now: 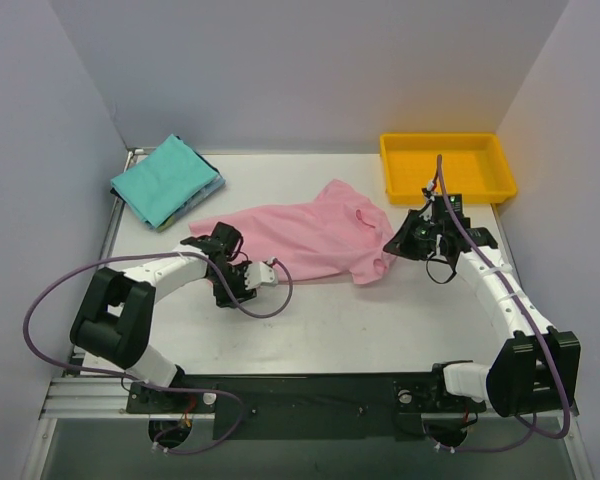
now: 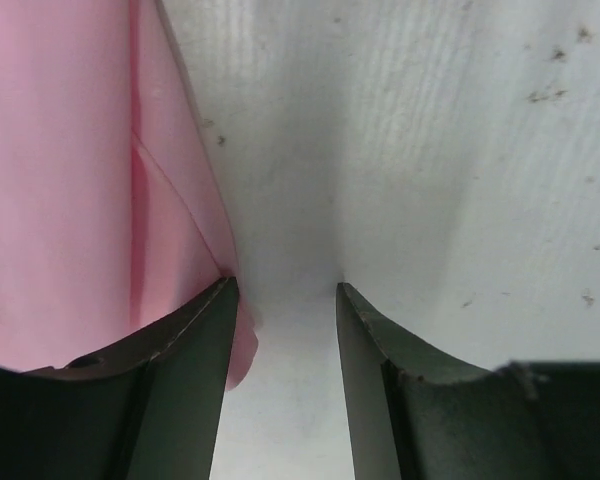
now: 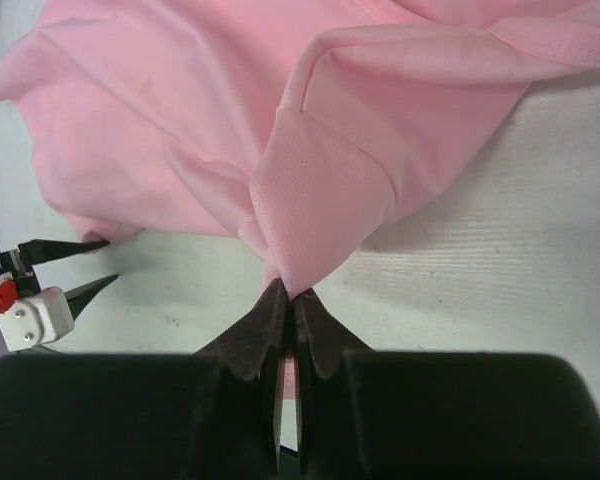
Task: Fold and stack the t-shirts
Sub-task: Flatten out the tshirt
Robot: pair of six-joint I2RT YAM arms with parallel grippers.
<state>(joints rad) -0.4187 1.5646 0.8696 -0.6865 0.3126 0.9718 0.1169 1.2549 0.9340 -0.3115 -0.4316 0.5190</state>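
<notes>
1. We see a folded teal-green cloth t-shirt (image 1: pixel 165 178) at the top view's upper left, with a blue cloth edge (image 1: pixel 216 188) under it; we judge that stack done.
2. The light pink cloth t-shirt (image 1: pixel 310 235) lies rumpled and unfolded mid-frame on the white surface (image 1: pixel 360 320).
3. The right gripper (image 3: pixel 288 295) pinches a corner of the pink cloth. The left gripper (image 2: pixel 285 290) stands spread at its edge, holding nothing.

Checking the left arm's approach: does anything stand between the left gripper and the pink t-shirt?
Nothing visible does. The open left gripper sits at the edge of the pink t-shirt, with table showing between its jaws.
</notes>
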